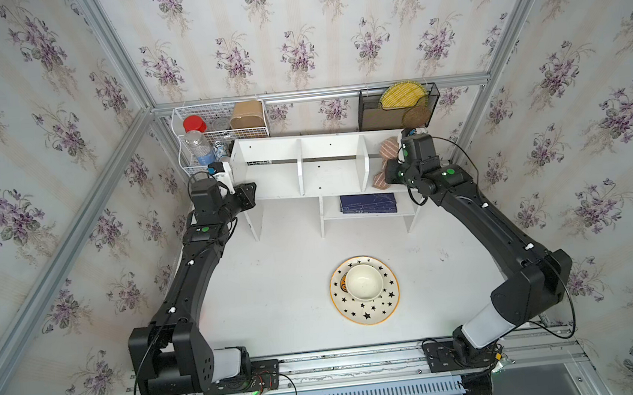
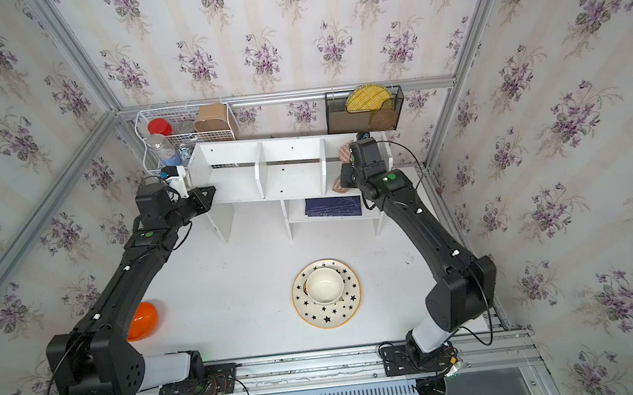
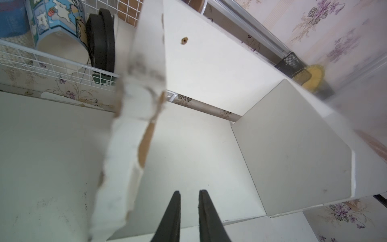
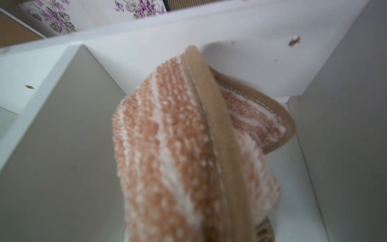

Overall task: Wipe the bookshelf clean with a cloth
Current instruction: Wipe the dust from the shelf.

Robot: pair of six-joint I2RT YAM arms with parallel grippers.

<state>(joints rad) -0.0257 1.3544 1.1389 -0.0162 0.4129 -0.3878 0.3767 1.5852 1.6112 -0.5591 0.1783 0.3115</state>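
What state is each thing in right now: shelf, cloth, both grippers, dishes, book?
bookshelf: upright, left and middle compartments empty.
cloth: bunched, in the right compartment.
right gripper: shut on cloth.
left gripper: jaws slightly apart, empty.
bowl: upright, empty, on plate.
book: closed, flat on lower shelf.
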